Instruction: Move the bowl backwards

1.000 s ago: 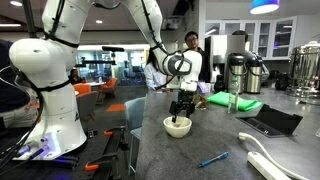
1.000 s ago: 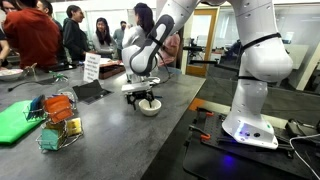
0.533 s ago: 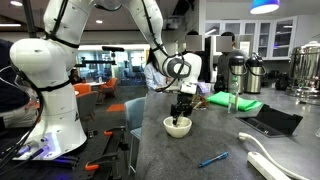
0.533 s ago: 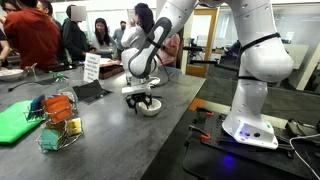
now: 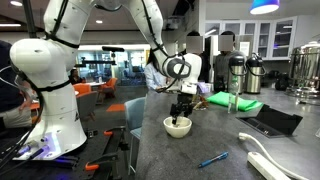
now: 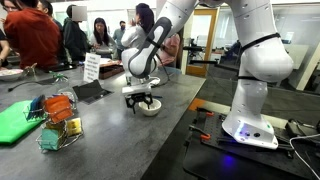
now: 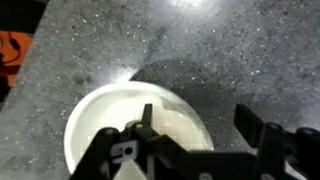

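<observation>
Gripper [image 7: 196, 115] spread astride rim of plain cream bowl [image 7: 100, 120].

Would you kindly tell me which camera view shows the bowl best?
The wrist view: the bowl is close, seen from above, showing rim and inside. In both exterior views the bowl is small, side-on, its inside only partly seen.

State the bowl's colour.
The bowl is plain cream-white, clearest in the wrist view.
</observation>
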{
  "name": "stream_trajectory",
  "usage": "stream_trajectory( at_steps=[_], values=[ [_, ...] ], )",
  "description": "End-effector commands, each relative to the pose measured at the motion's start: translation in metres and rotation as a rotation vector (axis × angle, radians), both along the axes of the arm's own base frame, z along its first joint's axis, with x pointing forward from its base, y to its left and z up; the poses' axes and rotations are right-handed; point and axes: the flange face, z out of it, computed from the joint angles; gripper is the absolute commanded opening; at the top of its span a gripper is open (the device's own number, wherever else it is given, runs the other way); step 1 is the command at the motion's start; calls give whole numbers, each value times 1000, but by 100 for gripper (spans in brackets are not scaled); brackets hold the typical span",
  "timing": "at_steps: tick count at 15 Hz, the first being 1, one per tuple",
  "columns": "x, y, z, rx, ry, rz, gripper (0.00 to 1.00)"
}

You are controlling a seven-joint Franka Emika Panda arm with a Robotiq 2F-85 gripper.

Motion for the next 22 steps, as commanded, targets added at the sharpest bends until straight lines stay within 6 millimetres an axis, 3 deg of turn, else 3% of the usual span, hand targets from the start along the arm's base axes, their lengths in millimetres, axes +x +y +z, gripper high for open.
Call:
stream_trajectory(
  at_steps=[1, 2, 4, 9, 10, 12, 20, 22],
  values=[
    [1, 0, 0, 0, 1, 0, 89],
    [1, 0, 0, 0, 1, 0, 97],
    [5, -8, 3, -18, -9, -21, 100],
    [14, -30, 7, -55, -32, -77, 100],
    [16, -32, 8, -57, -38, -97, 75],
    [15, -34, 7, -67, -37, -117, 68],
    [8, -20, 5, -100, -47, -159, 5],
    [9, -20, 5, -109, -49, -147, 0]
  ],
)
